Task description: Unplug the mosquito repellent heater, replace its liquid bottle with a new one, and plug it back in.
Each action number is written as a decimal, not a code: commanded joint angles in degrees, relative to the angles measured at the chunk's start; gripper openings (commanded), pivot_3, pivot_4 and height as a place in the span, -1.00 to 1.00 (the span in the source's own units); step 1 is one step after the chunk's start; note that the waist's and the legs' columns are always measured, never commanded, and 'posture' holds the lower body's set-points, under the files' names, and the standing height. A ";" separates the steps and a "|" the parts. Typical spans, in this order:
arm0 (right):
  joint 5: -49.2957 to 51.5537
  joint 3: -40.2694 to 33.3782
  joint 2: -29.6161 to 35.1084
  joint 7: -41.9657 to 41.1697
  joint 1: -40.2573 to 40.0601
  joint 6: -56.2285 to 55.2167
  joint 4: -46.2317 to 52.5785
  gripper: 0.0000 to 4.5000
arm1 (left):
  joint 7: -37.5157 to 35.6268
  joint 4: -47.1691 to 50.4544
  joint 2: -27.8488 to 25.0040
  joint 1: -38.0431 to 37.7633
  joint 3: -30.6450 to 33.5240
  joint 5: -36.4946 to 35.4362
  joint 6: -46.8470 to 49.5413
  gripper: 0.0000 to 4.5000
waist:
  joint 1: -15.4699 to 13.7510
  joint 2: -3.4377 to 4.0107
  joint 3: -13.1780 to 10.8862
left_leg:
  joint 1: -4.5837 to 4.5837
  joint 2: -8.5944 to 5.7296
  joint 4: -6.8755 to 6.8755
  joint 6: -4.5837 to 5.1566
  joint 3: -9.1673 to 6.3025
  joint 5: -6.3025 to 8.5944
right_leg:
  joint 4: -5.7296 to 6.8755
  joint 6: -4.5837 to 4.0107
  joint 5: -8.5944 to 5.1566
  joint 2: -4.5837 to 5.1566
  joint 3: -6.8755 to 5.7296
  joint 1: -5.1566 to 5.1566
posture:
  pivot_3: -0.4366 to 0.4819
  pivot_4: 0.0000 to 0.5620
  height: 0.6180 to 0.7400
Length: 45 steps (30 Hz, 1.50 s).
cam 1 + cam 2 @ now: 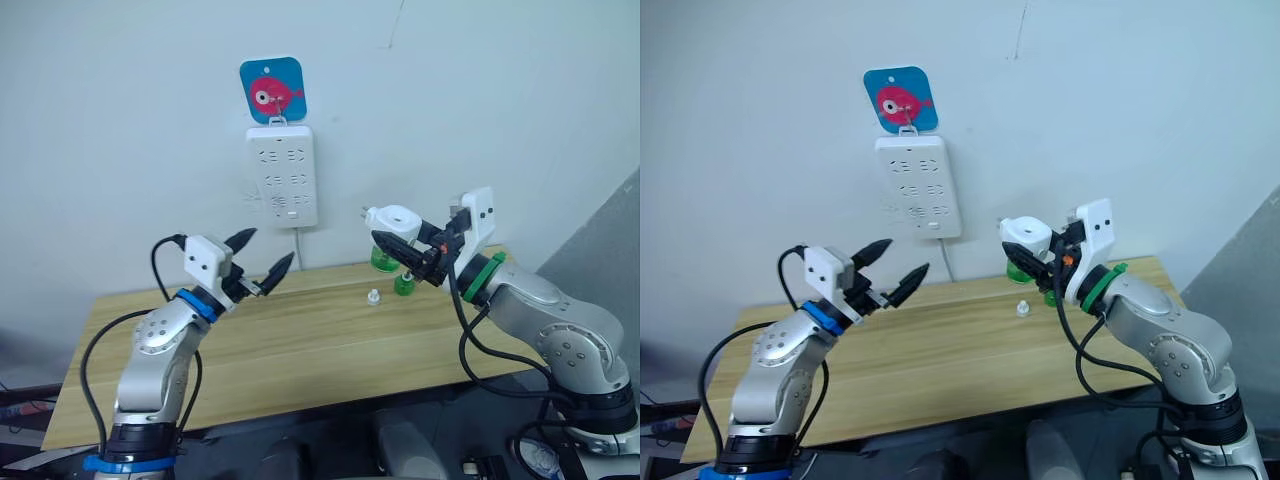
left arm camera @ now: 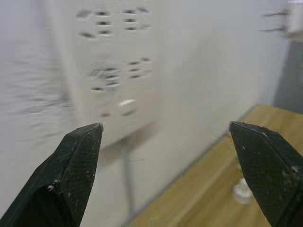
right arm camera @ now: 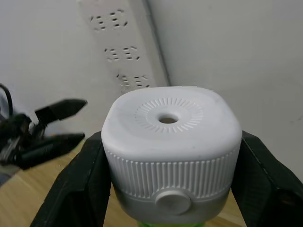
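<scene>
Small white rounded plastic mosquito repellent heater point(image 3: 170, 151) off the wall, pinched between the two black fingers of the right pincer point(image 1: 400, 243), held in the air above the far right part of the light wooden bench point(image 1: 300, 350), prongs toward the wall. Green liquid bottle point(image 1: 383, 260) just below the heater body; green edge under the unit in the right wrist view suggests a bottle seated, old or new not determinable. Second small green bottle point(image 1: 403, 285) standing on the bench near the wall, small white cap point(image 1: 373, 297) just beside it. Long white multi-socket strip point(image 1: 283, 175) hung on the wall beneath a blue card with a pink fish point(image 1: 272, 90), cord running down behind the bench, no device plugged in. Left pincer point(image 1: 262, 256) spread wide, empty, raised over the left part of the bench, pointed toward the strip. Judged: unplugging done; bottle swap either under way or complete, unresolved from these views; plugging back into the strip left to do. Prongs need lining up with a socket before pushing in.
</scene>
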<state>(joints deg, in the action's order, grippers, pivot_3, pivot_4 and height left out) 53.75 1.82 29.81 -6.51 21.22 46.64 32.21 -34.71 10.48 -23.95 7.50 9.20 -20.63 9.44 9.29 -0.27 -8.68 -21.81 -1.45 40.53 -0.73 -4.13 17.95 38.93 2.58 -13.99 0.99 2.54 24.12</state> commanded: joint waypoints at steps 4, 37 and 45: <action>-5.04 3.27 0.82 -4.30 3.66 0.27 4.12 0.33 | -2.12 -9.20 -1.54 10.05 1.93 -2.89 1.91 1.00 | -1.99 -0.02 0.01 | 0.04 -0.02 0.01 -0.02 0.00 -0.01 | 0.02 -0.01 0.01 -0.02 -0.11 -0.03 | -0.35 -0.65 0.84; -11.74 3.23 -0.85 -7.08 2.05 3.78 7.95 0.33 | -21.63 -47.77 -0.43 40.15 -5.04 4.30 -7.71 1.00 | -3.63 -0.25 0.15 | -0.03 -0.22 0.07 -0.07 -0.15 -0.05 | 0.03 -0.03 0.03 0.16 -0.18 -0.04 | -0.50 -0.64 0.84; -11.04 1.69 -1.58 -6.75 1.30 5.59 9.12 0.33 | -26.97 -51.02 0.15 44.82 -5.95 4.53 -6.58 1.00 | -3.94 -0.26 0.15 | -0.10 -0.29 0.16 -0.06 -0.23 -0.05 | 0.03 -0.03 0.03 0.16 -0.24 -0.07 | -0.54 -0.64 0.84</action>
<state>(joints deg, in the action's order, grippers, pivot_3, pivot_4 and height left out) 41.87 5.64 28.67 -13.50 22.38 52.30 38.78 -60.32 -42.12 -24.31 49.69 3.43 -15.43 3.26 5.35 -0.53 -8.53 -21.90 -1.74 40.68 -0.78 -4.31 17.91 38.96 2.55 -13.96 1.15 2.30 24.06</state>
